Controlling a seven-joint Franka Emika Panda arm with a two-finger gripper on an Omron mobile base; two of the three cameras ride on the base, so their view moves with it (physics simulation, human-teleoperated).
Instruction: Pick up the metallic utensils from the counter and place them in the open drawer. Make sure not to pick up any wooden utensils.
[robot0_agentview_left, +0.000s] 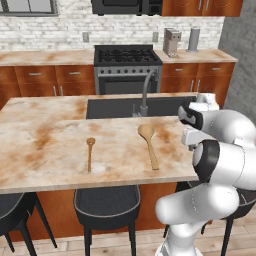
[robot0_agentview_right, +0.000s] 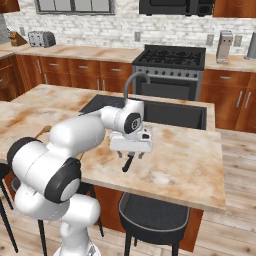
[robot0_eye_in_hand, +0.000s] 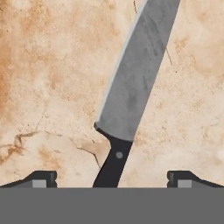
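Hiding knife (robot0_agentview_right: 128, 163) under open claw (robot0_agentview_right: 131, 154)

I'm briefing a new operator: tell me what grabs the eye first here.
The white arm's open two-finger gripper hangs just above a grey-bladed, black-handled kitchen knife lying flat on the beige, rust-stained marble counter. Further along that counter lie two tan wooden spoons, a short one and a longer wide-bowled one, before the dark sunken sink.

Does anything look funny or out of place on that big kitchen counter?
Nothing is spilled or broken. One thing stands out: a steel kitchen knife with a black handle lies bare on the stained beige marble counter, right under the robot's open fingers. Two tan wooden spoons lie flat nearby.
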